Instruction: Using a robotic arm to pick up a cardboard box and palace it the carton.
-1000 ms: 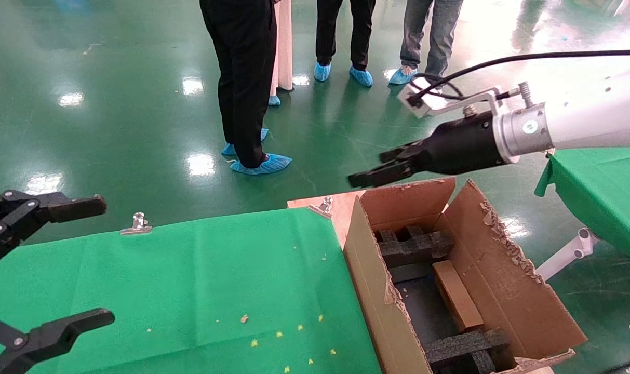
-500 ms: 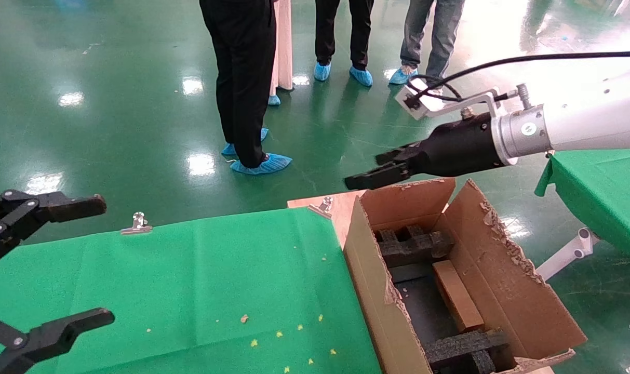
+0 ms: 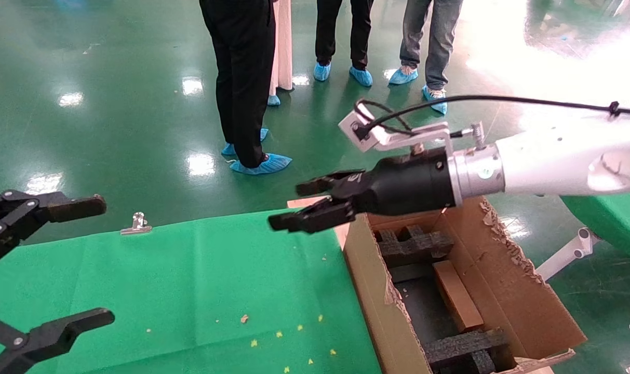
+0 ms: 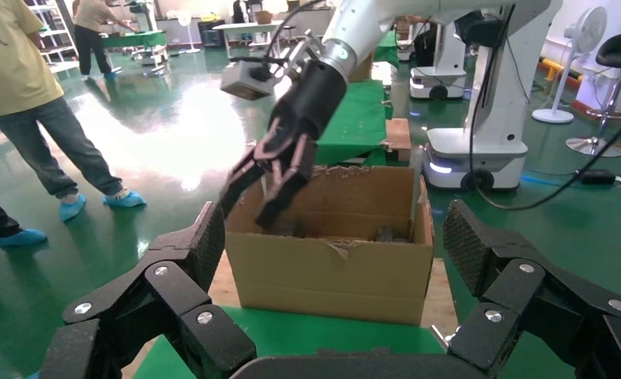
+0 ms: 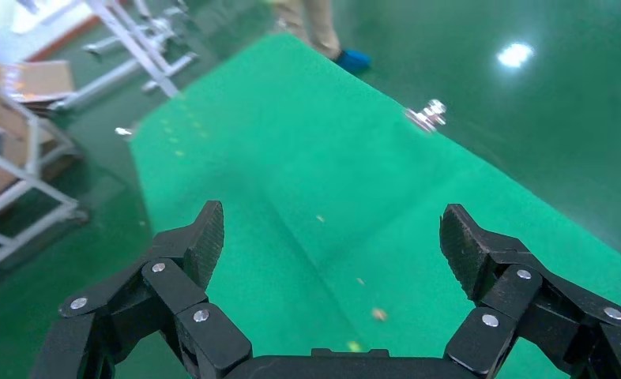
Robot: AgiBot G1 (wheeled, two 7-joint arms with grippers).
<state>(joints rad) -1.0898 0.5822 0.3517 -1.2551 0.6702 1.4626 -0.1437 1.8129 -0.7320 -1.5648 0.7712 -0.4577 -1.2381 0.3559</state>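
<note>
One cardboard box (image 3: 456, 302) lies in the carton (image 3: 507, 291) — light, stiff, I judge; you'd pinch its long sides. Right gripper (image 3: 304, 205) fingers spread, empty — left gripper (image 3: 50, 265) too.

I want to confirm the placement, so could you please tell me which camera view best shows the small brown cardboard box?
The head view: the small brown cardboard box lies inside the large corrugated carton. The left wrist view shows only the carton, not the small box; the right wrist view shows neither.
</note>
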